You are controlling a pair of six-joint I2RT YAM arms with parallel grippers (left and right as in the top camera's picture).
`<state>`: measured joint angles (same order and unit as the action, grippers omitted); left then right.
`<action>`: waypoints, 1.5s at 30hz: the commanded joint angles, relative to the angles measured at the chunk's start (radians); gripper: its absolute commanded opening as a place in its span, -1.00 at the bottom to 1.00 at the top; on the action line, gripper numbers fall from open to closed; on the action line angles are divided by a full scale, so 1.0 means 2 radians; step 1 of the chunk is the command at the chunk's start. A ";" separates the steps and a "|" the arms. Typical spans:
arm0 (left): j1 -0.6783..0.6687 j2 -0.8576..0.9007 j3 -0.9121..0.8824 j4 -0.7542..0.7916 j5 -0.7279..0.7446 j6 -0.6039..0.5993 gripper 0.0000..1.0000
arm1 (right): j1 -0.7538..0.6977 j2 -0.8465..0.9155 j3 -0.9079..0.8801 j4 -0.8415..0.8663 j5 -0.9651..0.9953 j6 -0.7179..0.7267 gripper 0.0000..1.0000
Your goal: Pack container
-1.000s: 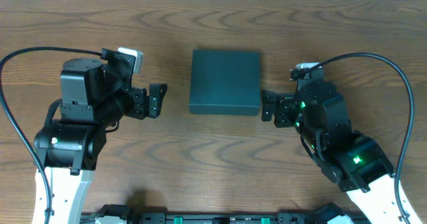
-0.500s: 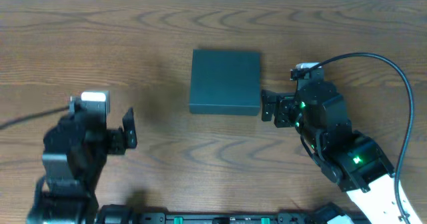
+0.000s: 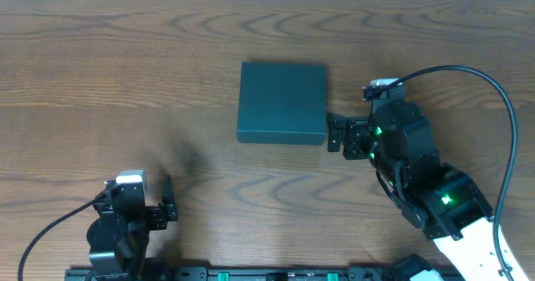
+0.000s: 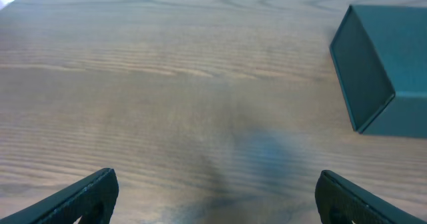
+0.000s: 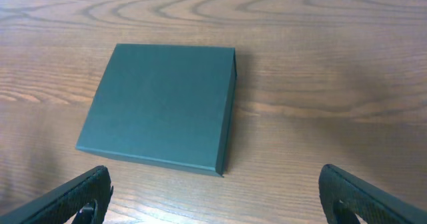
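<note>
Overhead, container [image 3: 282, 102] top, left wrist, its side

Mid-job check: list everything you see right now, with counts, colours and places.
container: 1, dark teal-green, lid shut, middle of the table
table: 1, brown wood grain, under everything
cables: 2, black, one looping off each arm
left gripper: 1, black, open and empty, by the near left table edge, well away from the container
right gripper: 1, black, open and empty, high above the table on the container's right side
</note>
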<state>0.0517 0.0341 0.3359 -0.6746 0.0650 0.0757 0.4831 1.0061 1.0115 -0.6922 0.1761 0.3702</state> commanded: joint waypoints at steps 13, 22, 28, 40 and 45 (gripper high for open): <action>0.003 -0.015 -0.090 0.030 0.003 0.000 0.90 | -0.002 -0.001 -0.002 -0.001 0.002 -0.002 0.98; 0.003 -0.015 -0.090 0.025 -0.001 0.007 0.90 | -0.002 -0.001 -0.002 -0.001 0.002 -0.002 0.99; 0.003 -0.015 -0.090 0.025 -0.001 0.007 0.90 | -0.002 -0.001 -0.002 -0.001 0.002 -0.002 0.98; 0.003 -0.015 -0.090 0.025 -0.001 0.007 0.91 | -0.002 -0.001 -0.002 -0.001 0.002 -0.002 0.98; 0.003 -0.015 -0.090 0.025 -0.001 0.007 0.90 | -0.031 -0.058 -0.032 0.000 0.037 -0.090 0.99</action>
<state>0.0517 0.0116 0.1612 -0.6239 0.0711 0.0788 0.4591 0.9657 0.9855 -0.6907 0.2062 0.2890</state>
